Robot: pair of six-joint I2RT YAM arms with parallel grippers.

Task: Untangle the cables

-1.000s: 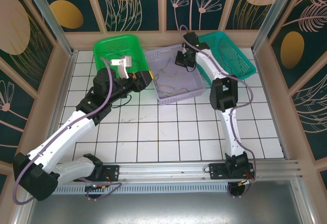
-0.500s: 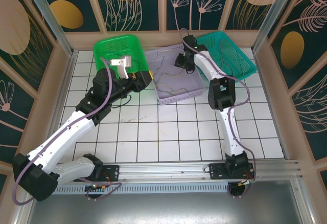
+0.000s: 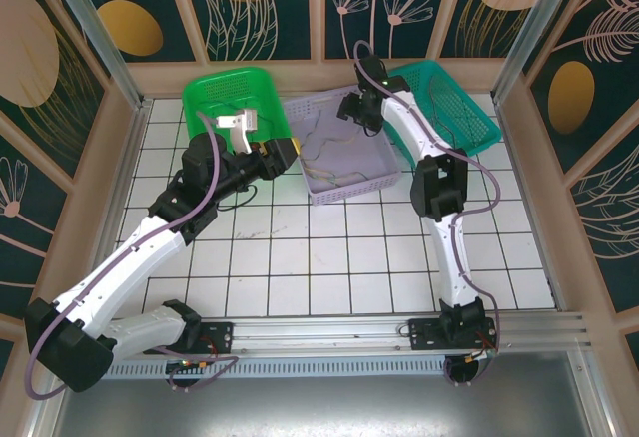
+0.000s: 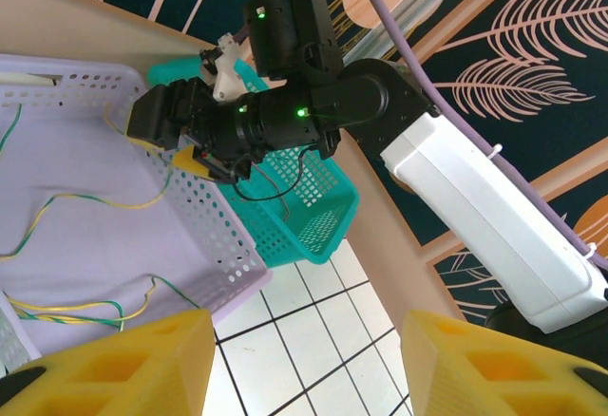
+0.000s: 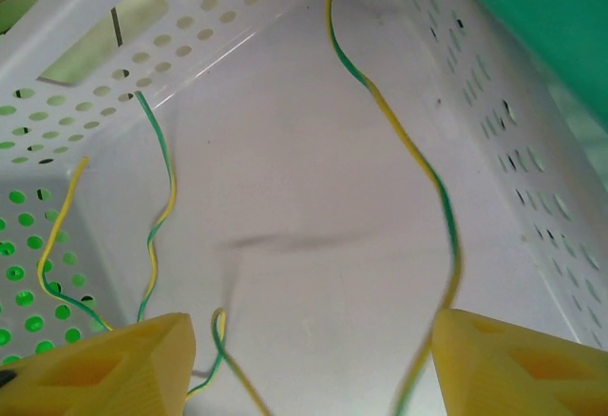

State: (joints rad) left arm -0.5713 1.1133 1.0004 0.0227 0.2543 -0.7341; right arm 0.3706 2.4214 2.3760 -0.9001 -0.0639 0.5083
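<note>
Lilac perforated plastic forms the basket [image 3: 354, 188] at twelve o'clock on the tiled table [image 3: 329, 257]. It is flanked by a green basket [image 3: 225, 93] at ten o'clock and a teal basket [image 3: 454, 108] at two o'clock. The cables [image 5: 418, 164], thin yellow-and-green wires, are seen strewn loosely inside the lilac basket. The right gripper [image 5: 309, 364] is held over that basket's far corner at one o'clock with its yellow fingers spread wide. One wire is seen running between them, close to the right-hand finger, and contact cannot be judged. The left gripper [image 4: 304, 368] is placed at the basket's nine o'clock wall, fingers parted, with nothing pinched.
</note>
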